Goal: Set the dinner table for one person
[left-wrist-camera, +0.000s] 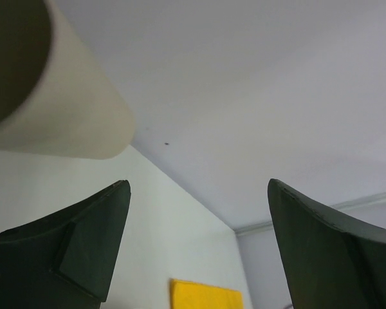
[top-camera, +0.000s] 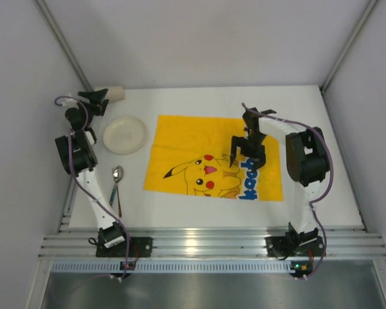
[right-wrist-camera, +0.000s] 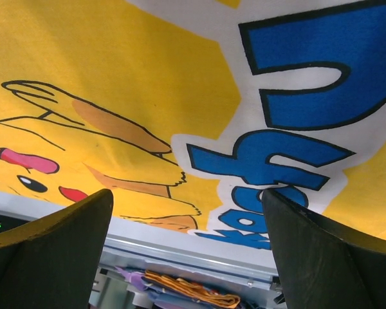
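Both pincers stand spread and empty. Just beyond the left pincer [top-camera: 96, 102], off to one side of it, a cream smooth-walled cylindrical cup [left-wrist-camera: 51, 109] seems to lie on its side. The right pincer [top-camera: 248, 154] hangs low over a yellow cartoon-printed cloth mat [top-camera: 193, 138]. Beneath both stretches the matte-white dinner table [top-camera: 309, 109]. My worry: the cup sits outside the jaws, so closing or advancing off-centre could nudge it rolling towards the wall [top-camera: 212, 38], and the right pincer could snag the cloth.

Left arm [top-camera: 93, 187] and right arm [top-camera: 302, 207] show white links, black joints, purple cables [top-camera: 330, 168], dark pincer fingers [right-wrist-camera: 51, 257].
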